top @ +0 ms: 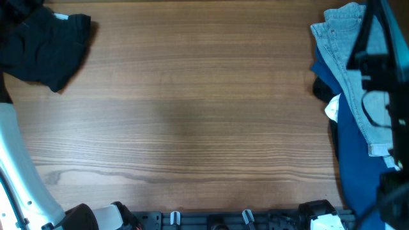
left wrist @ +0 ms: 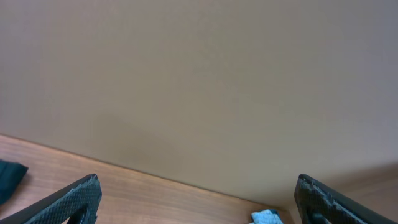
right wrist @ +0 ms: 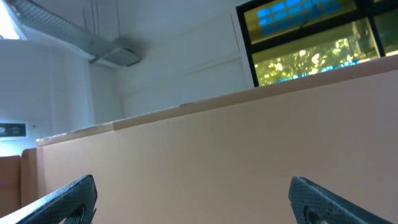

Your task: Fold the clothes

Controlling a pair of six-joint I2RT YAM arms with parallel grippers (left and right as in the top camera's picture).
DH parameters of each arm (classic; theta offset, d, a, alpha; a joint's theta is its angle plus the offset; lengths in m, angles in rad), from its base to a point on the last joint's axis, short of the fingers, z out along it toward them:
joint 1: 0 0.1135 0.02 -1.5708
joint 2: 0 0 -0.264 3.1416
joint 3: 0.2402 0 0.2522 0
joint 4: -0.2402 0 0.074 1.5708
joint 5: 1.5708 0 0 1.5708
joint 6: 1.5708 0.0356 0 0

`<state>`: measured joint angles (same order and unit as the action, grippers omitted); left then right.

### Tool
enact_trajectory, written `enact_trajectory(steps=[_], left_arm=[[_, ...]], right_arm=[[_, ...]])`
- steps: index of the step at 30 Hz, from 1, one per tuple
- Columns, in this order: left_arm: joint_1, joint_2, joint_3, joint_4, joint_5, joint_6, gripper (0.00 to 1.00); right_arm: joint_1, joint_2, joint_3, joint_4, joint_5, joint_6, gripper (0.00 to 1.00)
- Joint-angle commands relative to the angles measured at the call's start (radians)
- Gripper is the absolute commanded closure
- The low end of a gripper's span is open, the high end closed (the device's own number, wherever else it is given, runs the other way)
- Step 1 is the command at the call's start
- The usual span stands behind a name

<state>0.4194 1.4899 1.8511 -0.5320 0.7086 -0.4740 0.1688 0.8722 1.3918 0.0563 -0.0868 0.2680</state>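
Two claws apart, empty: left claw (left wrist: 198, 186), right claw (right wrist: 193, 185); black clothes (top: 41, 48), white label (top: 61, 17) unreadable.

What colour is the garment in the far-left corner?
Black garment, plain; best in the overhead view.

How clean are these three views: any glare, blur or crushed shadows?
Overhead: even light, wood grain on the table sharp, but the black garment is crushed to near-featureless dark and the right arm is a blurred silhouette. Left wrist: soft, low contrast. Right wrist: the ceiling light is brightest, the room blue-tinted.
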Motion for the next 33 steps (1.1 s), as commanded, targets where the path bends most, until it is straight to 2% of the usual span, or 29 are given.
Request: enact_trajectory(steps=[1,4,7,11,15,22,33], left_arm=[[-0.003,-0.024,0.001,0.017,0.016,-0.005,0.0],[-0.003,-0.024,0.001,0.019,0.017,-0.006,0.0],[-0.003,-0.024,0.0,0.02,0.017,-0.005,0.0],[-0.003,-0.024,0.0,0.047,0.016,-0.005,0.0],[-0.003,-0.024,0.0,0.088,0.012,-0.002,0.0],[-0.004,-0.024,0.0,0.089,0.017,-0.006,0.0],[-0.061,-0.024,0.0,0.095,-0.002,-0.005,0.0]], right_arm=[[-0.003,-0.037,-0.006,-0.04,-0.019,0.031,0.0],[-0.003,-0.032,-0.006,-0.085,-0.019,0.15,0.0],[-0.003,-0.018,-0.006,-0.209,-0.019,0.18,0.0],[-0.003,0.012,-0.006,-0.639,-0.019,0.18,0.0],[-0.008,0.025,-0.056,-0.933,-0.016,0.18,0.0],[-0.011,-0.016,-0.041,-0.886,-0.016,0.18,0.0],[-0.011,-0.347,-0.025,-0.826,-0.016,0.18,0.0]])
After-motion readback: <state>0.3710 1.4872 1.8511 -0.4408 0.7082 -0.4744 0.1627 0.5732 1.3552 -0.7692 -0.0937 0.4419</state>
